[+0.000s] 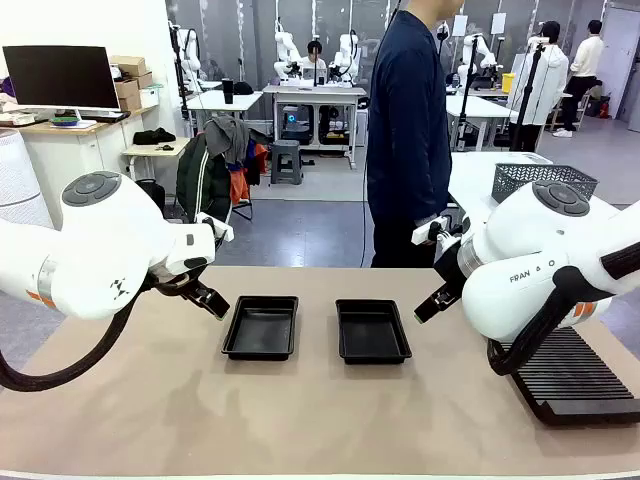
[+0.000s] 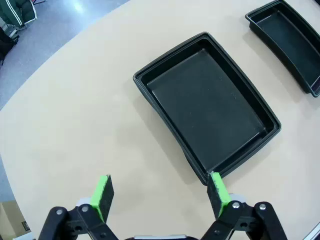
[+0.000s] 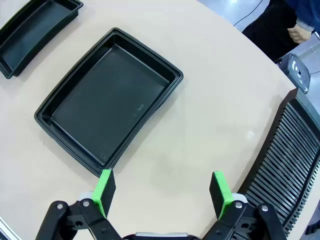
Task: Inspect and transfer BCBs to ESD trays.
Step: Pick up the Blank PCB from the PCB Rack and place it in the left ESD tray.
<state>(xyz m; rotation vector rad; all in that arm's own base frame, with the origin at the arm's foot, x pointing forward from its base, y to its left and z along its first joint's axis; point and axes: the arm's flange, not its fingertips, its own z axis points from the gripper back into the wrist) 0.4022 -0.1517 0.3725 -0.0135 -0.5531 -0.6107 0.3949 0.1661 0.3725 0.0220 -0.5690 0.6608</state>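
Green-padded jaws stand spread and empty on both the left gripper [image 2: 160, 195] and right gripper [image 3: 162, 192], which hover over the tan table [image 1: 150, 410] flanking the trays. At mid-table two matte black ESD trays [image 1: 258, 356], rimmed and round-cornered, lie side by side and bare-floored. In my judgement any BCBs are best edge-gripped and lowered flat.

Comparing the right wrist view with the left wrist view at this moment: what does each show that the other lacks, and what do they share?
The right wrist view adds the black slotted rack, a person's hand and the open right gripper. The left wrist view adds the open left gripper and dark clothing past the table edge. Shared: both ESD trays, left tray and right tray, empty, on the beige table.
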